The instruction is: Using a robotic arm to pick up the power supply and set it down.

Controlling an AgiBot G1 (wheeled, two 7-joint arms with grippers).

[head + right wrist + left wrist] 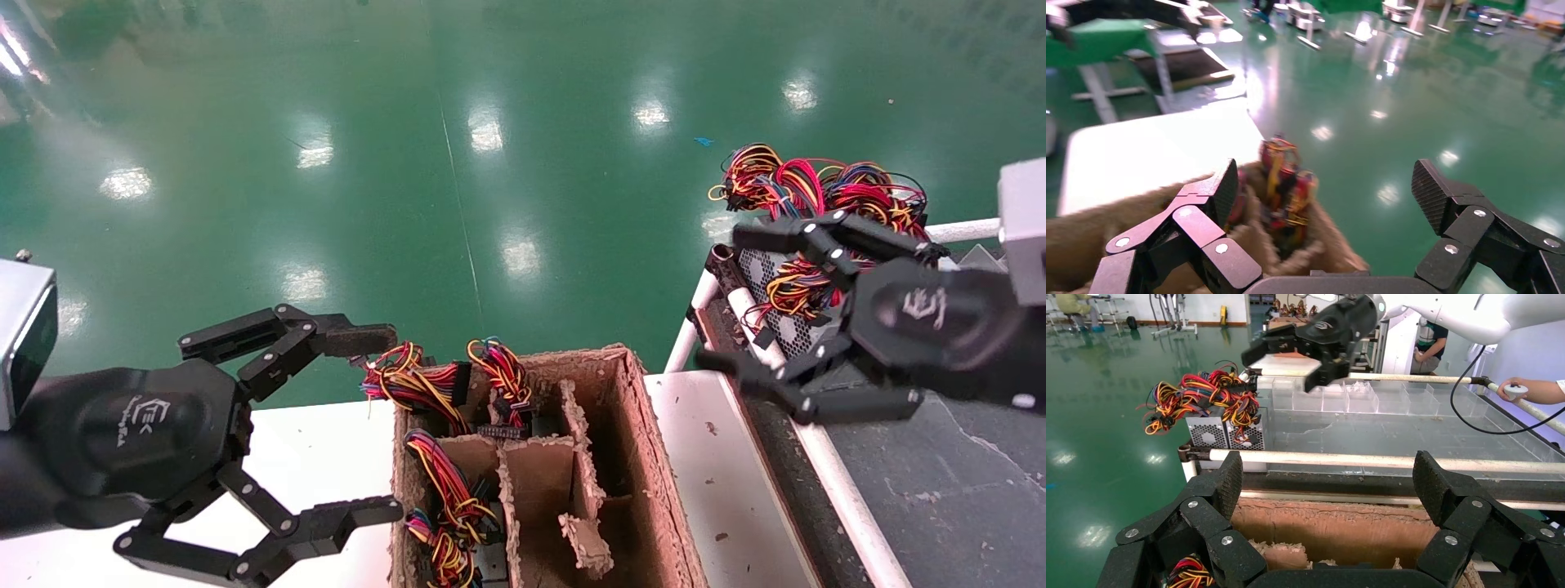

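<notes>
Carton point(654, 457), brown pulp, lower centre of the head view, standing on my white desk point(327, 457). It is split by dividers. The cells at its left side hold wire bundles point(445, 490), red, yellow and black, with black plugs; two more bundles spill over the far left rim. The cells at centre and right show only bare cardboard.

Power supply point(764, 282), silver-grey with a perforated face, sits at the upper right of the head view, at the far-left corner of a grey tray point(940, 490) framed by white rails. A thick tangle of coloured wires point(817, 184) lies on top of it. In the left wrist view there look to be two boxes point(1223, 433) side by side, each with a round grille.

My right hand point(756, 306) hangs over that corner, fingers spread wide, one above the box and one below at the rail, gripping nothing. My left hand point(368, 420) is at the lower left of the head view, just left of the carton, also spread wide and empty.

Floor point(458, 163): glossy green, lamp reflections all over. In the left wrist view, clear plastic bins point(1364, 398) stand along the tray's far side, and a person's forearm point(1535, 391) rests on the rail at upper right.
</notes>
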